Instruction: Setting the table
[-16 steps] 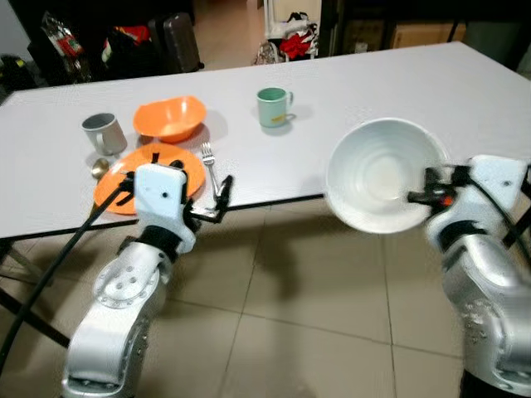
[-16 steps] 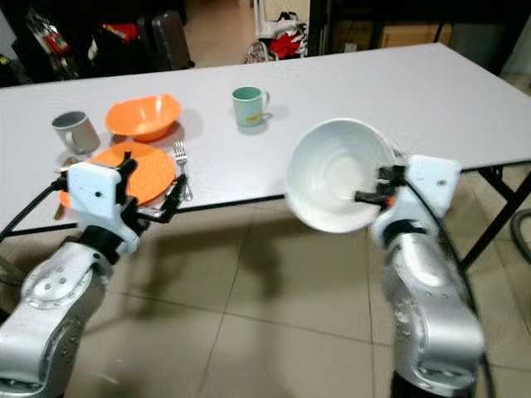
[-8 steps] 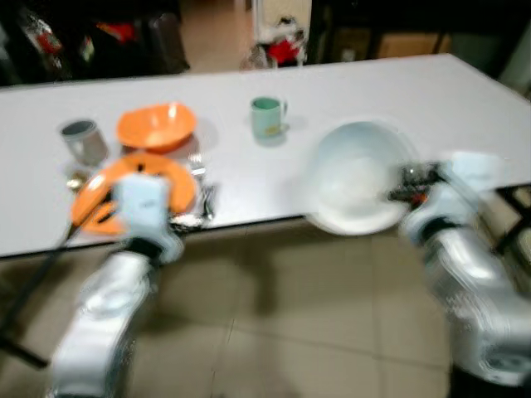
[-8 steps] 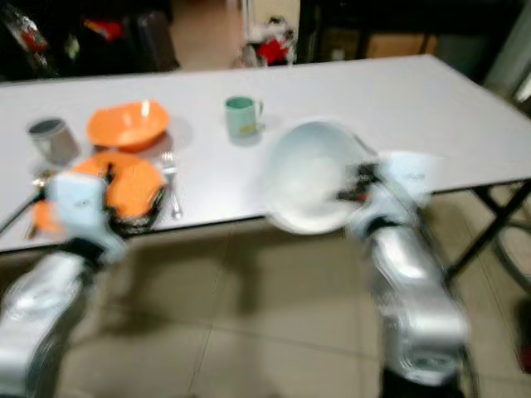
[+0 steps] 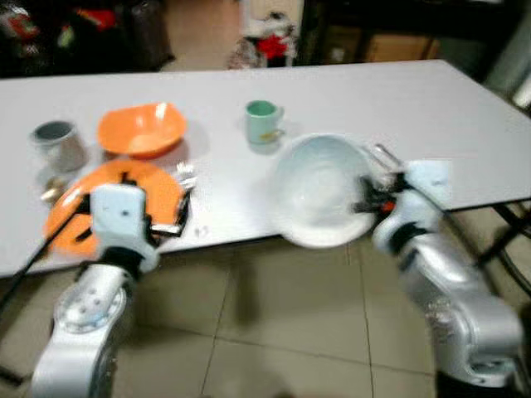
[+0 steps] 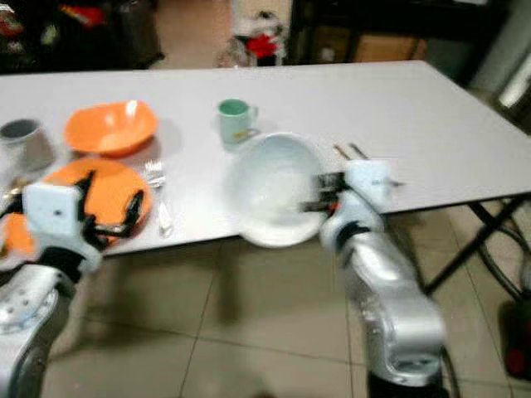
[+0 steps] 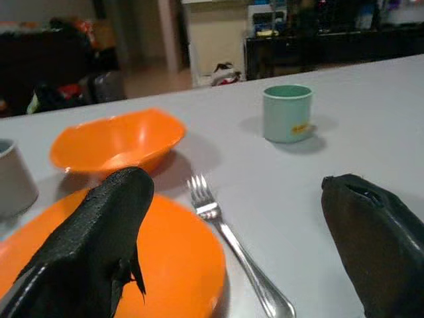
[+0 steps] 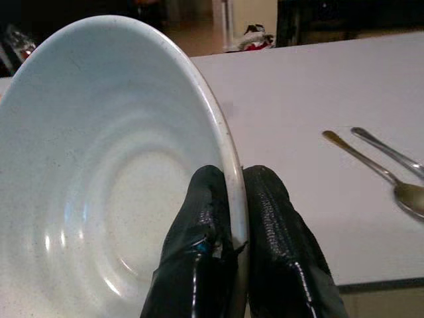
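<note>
Right wrist view: the right gripper pinches the white bowl by its rim, tilted over the desk edge. Probably ceramic: rigid, slick, breakable, so a rim grip looks risky. Left gripper jaws spread.

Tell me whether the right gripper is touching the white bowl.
Touching. In the right wrist view the right gripper has its two black fingers pinched on the white bowl's rim, one inside and one outside, with no gap.
</note>
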Controlling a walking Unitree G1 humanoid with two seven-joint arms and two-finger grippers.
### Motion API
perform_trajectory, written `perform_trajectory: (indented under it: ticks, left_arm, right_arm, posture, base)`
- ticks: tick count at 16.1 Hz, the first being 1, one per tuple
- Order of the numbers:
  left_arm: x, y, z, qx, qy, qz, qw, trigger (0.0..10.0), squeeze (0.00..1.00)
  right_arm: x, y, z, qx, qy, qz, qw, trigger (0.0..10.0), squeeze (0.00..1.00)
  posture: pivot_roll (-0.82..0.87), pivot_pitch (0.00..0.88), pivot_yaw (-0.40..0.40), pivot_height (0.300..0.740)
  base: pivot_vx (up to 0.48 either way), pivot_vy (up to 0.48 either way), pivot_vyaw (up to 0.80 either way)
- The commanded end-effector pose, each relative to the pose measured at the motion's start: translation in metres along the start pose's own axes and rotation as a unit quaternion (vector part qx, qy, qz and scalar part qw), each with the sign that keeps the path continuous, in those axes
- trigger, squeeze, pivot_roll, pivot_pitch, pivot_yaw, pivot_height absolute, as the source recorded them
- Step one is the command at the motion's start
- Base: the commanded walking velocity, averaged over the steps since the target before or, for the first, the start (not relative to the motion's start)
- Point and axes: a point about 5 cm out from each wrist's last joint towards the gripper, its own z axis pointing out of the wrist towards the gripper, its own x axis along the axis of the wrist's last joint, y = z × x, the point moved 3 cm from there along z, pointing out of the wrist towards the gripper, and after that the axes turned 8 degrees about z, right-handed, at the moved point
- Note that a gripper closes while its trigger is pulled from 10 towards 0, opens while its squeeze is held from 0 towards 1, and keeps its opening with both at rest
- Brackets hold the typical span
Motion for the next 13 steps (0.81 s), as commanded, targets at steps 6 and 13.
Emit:
perform_trajectory:
  ticks: [6, 13]
  left_arm:
    - [0.009, 0.0141, 0.0045, -0.037, 0.016, -0.006, 0.999, 10.0, 0.0]
    - [0.0071, 0.0144, 0.0017, -0.033, 0.014, -0.008, 0.999, 10.0, 0.0]
  right_arm:
    - [0.0161, 0.0179, -0.0105, -0.044, 0.034, 0.002, 0.998, 10.0, 0.0]
    - [0.0221, 0.017, -0.0061, -0.031, 0.04, 0.001, 0.999, 10.0, 0.0]
  posture:
    - [-0.08, 0.068, 0.012, 0.74]
    - [-0.08, 0.053, 0.006, 0.74]
  base:
    - [0.311, 0.0, -0.8]
    - [0.311, 0.0, 0.0]
